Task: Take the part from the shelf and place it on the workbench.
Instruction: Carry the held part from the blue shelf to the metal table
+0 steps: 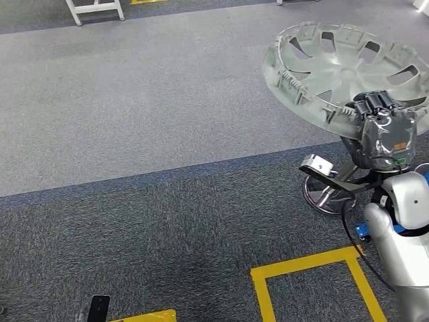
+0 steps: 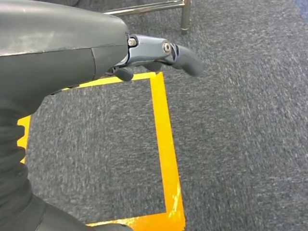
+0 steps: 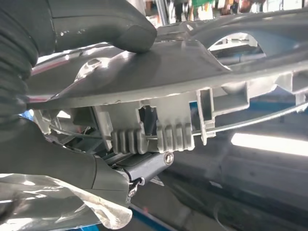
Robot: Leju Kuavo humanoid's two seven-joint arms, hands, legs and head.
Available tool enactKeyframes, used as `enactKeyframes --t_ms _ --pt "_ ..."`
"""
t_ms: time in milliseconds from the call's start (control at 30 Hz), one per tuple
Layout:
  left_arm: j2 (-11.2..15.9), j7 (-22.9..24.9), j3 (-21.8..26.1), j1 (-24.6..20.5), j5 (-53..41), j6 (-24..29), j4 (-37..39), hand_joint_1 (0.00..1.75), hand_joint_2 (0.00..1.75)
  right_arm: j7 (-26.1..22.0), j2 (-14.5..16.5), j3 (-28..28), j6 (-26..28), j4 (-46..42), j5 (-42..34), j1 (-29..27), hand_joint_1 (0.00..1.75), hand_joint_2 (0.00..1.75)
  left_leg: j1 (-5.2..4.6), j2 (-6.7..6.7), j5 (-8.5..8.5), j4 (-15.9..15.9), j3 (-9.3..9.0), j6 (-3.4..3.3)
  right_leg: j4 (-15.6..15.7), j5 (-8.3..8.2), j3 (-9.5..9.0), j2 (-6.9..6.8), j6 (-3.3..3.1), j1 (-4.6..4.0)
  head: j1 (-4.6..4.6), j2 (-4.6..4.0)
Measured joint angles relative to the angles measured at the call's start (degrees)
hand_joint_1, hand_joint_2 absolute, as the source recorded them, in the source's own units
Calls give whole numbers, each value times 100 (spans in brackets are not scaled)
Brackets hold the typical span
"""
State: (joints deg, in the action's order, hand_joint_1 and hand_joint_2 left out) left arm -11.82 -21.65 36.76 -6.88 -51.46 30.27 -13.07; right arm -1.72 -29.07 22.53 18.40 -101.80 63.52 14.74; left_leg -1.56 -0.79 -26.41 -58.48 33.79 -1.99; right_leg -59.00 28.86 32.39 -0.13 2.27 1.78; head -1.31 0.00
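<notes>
carpet [image 1: 151,134] is filling the view with yellow tape [image 1: 308,263] squares; workbench isn't showing, so the carry is what matters right now. wheel cover [image 1: 344,67] is riding roughly flat out front on the robot's right side, well above the floor. right hand [image 1: 382,124] is gripping its near rim, fingers [image 3: 120,29] pressing on top and thumb [image 3: 145,166] underneath. one-edge grip on a wide disc, so i'd be keeping it level and moving slowly to avoid it levering out. left hand [image 2: 160,50] is hanging over the tape, holding nothing, fingers loosely extended.
</notes>
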Motion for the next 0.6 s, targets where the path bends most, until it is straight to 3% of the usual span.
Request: enactKeyframes --t_ms 67,100,167,200,233,267,300,333,400,467,600 --pt "4 -16 0 0 3 -61 0 0 175 -16 7 2 -52 1 -43 3 175 175 12 0 -113 -149 69 61 12 -9 14 -46 -77 7 8 0" --pt "5 -21 0 -1 3 -81 0 0 175 -19 10 1 -63 1 -48 7 175 175 26 4 -262 -368 162 100 18 -19 20 -80 -107 11 14 0" --pt "4 -23 0 5 3 -104 0 0 175 -17 17 -2 -67 1 -43 14 175 175 65 13 -664 -1105 469 162 15 -23 33 -151 -135 -6 22 0" --pt "3 -27 0 12 2 -116 0 0 175 -21 19 -2 -67 1 -37 18 175 175 83 16 -807 -1465 621 176 14 -24 38 -187 -139 -17 24 0" --pt "3 -34 0 20 2 -132 0 0 175 -27 21 -2 -66 1 -28 22 175 175 94 19 -842 -1679 706 178 12 -22 38 -223 -141 -28 24 0" --pt "2 -41 0 26 1 -147 0 0 175 -33 22 -1 -65 1 -20 27 175 175 99 25 -751 -1665 693 168 12 -19 33 -263 -144 -37 24 0" --pt "2 -47 0 29 1 -159 0 0 175 -40 23 0 -64 1 -14 31 175 175 97 43 -563 -1431 584 148 11 -12 22 -304 -146 -45 24 0" --pt "2 -50 0 30 1 -164 0 0 175 -44 25 0 -62 -1 -9 34 175 175 85 107 -330 -1038 403 116 12 -2 7 -349 -145 -51 23 0" --pt "3 -52 0 24 -1 -165 0 0 175 -50 25 -1 -60 -5 -6 43 175 175 3 337 -64 -319 75 52 14 14 -4 -437 -127 -65 20 0" --pt "5 -54 0 17 -1 -164 0 0 175 -55 26 -2 -59 -8 2 52 175 175 -74 478 -48 -60 -23 15 16 9 9 -506 -96 -71 16 0" --pt "6 -56 0 16 -1 -164 0 0 175 -56 26 -2 -58 -10 8 57 175 175 -84 454 -42 -28 -12 6 17 1 16 -541 -80 -66 14 0"
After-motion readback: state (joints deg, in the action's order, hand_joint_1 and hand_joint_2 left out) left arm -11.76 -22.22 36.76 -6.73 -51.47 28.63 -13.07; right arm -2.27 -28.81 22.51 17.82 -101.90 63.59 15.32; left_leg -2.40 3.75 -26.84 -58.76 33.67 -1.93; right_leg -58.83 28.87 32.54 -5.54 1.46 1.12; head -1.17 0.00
